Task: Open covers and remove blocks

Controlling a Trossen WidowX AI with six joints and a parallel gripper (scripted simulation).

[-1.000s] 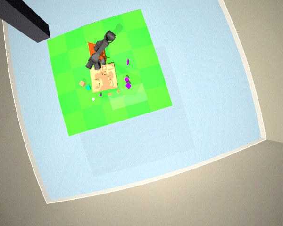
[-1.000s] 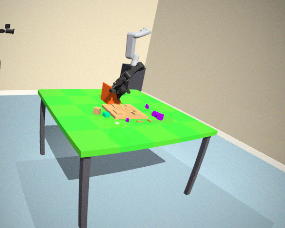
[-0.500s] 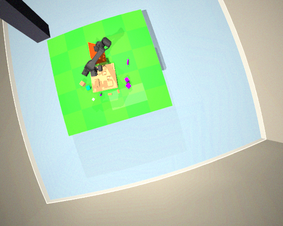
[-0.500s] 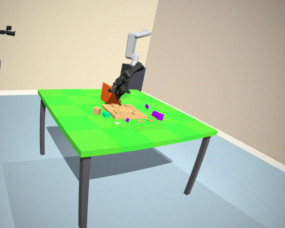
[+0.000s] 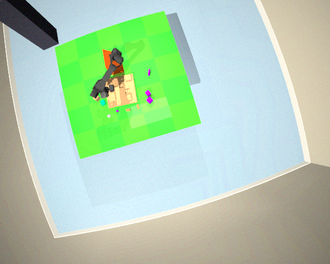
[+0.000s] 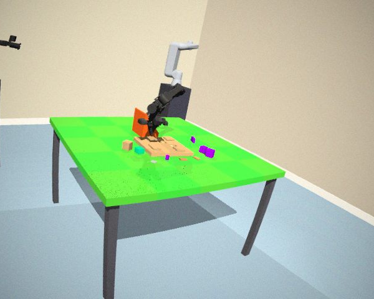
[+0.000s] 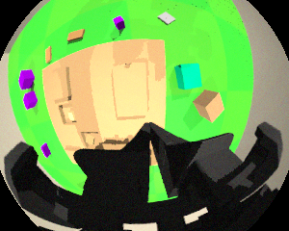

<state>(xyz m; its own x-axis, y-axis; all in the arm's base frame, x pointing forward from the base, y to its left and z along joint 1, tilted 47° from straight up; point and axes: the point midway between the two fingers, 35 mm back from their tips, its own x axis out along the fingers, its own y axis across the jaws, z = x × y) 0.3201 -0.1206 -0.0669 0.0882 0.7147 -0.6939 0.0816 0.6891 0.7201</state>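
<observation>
The gripper [image 5: 104, 93] [image 6: 151, 132] [image 7: 148, 126] is closed on nothing, low by one side of the puzzle board [image 5: 121, 99] [image 6: 154, 152] [image 7: 101, 63] — which lies flat on the green table [image 5: 159, 71] [image 6: 212, 180] [image 7: 236, 67]. Beside the board sit a teal block [image 5: 103, 102] [image 6: 139, 150] [image 7: 189, 76] and a tan block [image 5: 95, 98] [image 6: 127, 145] [image 7: 209, 105].

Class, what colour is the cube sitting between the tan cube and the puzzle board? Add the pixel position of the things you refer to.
Turquoise [image 7: 189, 76] [image 5: 103, 102] [image 6: 139, 150]; clearest in wrist.
</observation>
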